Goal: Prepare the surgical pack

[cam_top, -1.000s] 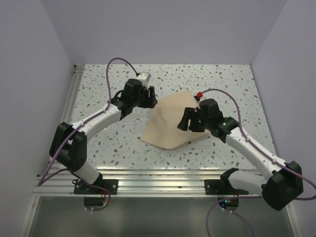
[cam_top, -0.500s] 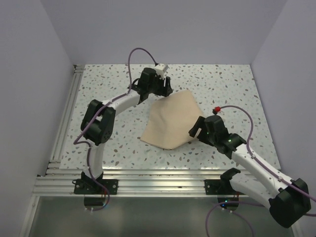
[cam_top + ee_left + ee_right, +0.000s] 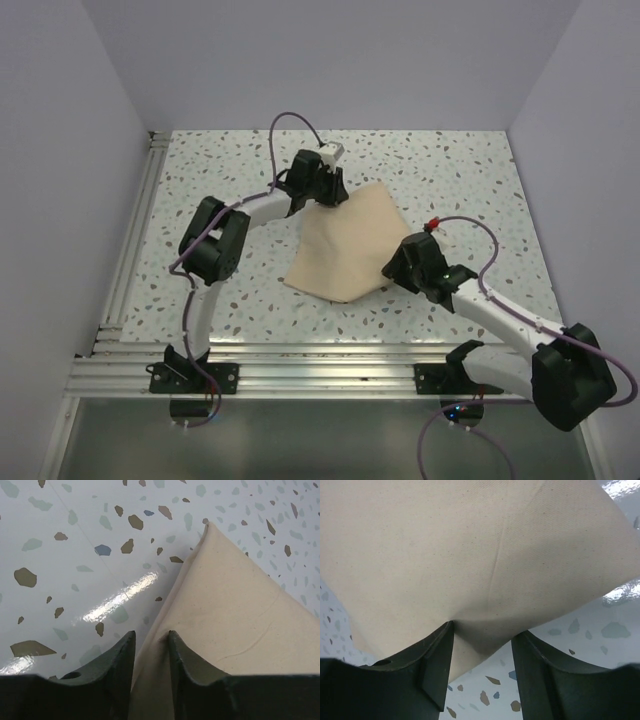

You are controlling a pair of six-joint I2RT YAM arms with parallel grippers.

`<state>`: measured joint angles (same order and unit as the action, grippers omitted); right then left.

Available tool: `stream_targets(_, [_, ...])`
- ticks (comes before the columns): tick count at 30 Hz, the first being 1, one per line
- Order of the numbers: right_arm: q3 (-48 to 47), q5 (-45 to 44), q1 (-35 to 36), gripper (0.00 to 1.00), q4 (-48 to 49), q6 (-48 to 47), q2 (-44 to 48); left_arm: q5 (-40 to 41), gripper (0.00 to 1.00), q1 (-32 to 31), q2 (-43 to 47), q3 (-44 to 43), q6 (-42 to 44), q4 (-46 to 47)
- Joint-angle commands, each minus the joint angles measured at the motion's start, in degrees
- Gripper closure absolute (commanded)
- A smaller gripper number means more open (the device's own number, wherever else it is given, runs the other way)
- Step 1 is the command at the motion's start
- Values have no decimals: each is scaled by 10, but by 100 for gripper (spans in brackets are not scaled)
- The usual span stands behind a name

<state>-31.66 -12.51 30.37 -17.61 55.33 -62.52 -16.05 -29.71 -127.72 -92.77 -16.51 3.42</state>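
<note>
One tan cloth (image 3: 345, 245) only, of all the pack, in sight: folded flat, mid-way across the speckled table (image 3: 450, 160), far-left edge at the left arm, near-right corner at the right arm. No other pack items visible; impossible to say whether anything wrapped inside.

Handling, judged, not tested:
- Light, limp, no stiffness of its own. Not fragile.
- Likely to sag and fall open if lifted by a single point.
- Likely to slide over the glossy top rather than stay put when dragged.
- Best taken at a corner or along a folded edge, for doubled layers to bite on. Mid-panel pinch apt to raise the top layer alone.

Materials and shapes:
- Cloth: matte woven fabric, fine diagonal grain close up, soft shallow creases, one faint curved wrinkle behind the far point. Outline roughly a kite, edges straight where folded.
- Table: hard, shiny white, scattered brown, green and blue chips, bright glare patches.

Left gripper (image 3: 151, 635): dark fingers set close, folded cloth edge filling the narrow gap. Cannot tell whether truly clamped.

Right gripper (image 3: 482, 630): fingers well apart, straddling the cloth corner, fabric puckered against one finger, nothing gripped.
</note>
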Motion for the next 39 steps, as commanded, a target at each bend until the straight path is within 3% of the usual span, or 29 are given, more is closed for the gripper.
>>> stream_targets(1, [-6, -4, -12, 50, 36, -21, -19, 37, 68, 6, 26, 57, -15, 30])
stream_targets(10, [-25, 69, -85, 54, 63, -121, -46, 188, 83, 12, 192, 326, -134, 130])
stream_targets(14, [-96, 119, -121, 46, 45, -185, -105, 287, 84, 1, 311, 510, -236, 162])
stream_targets(16, [-138, 134, -137, 40, 44, -206, -146, 337, 83, -40, 391, 567, -290, 164])
stream_targets(18, [-168, 164, -147, 36, 39, -212, -170, 452, 81, -121, 468, 617, -341, 110])
stream_targets(20, [-199, 173, -153, 31, 24, -218, -190, 526, 71, -174, 508, 638, -374, 64])
stream_targets(21, [-205, 172, -153, 29, 20, -224, -189, 533, 60, -202, 537, 640, -404, 14])
stream_targets(24, [-201, 168, -154, 25, 2, -232, -157, 516, 44, -208, 581, 637, -424, -93])
stream_targets(27, [-189, 156, -153, 28, -37, -247, -118, 525, 31, -206, 641, 618, -392, -178])
stream_targets(31, [-141, 167, -152, 36, -71, -254, -49, 475, 27, -165, 701, 582, -291, -184])
stream_targets(32, [-133, 165, -152, 39, -85, -254, -34, 409, 27, -143, 705, 574, -263, -170])
stream_targets(33, [-126, 169, -148, 44, -89, -254, 0, 373, 27, -95, 699, 569, -212, -134])
stream_targets(36, [-98, 194, -137, 50, -96, -243, 43, 298, 27, -42, 647, 531, -146, -100])
stream_targets(39, [-90, 185, -94, 54, -110, -228, 36, 267, 27, -39, 576, 465, -97, -85])
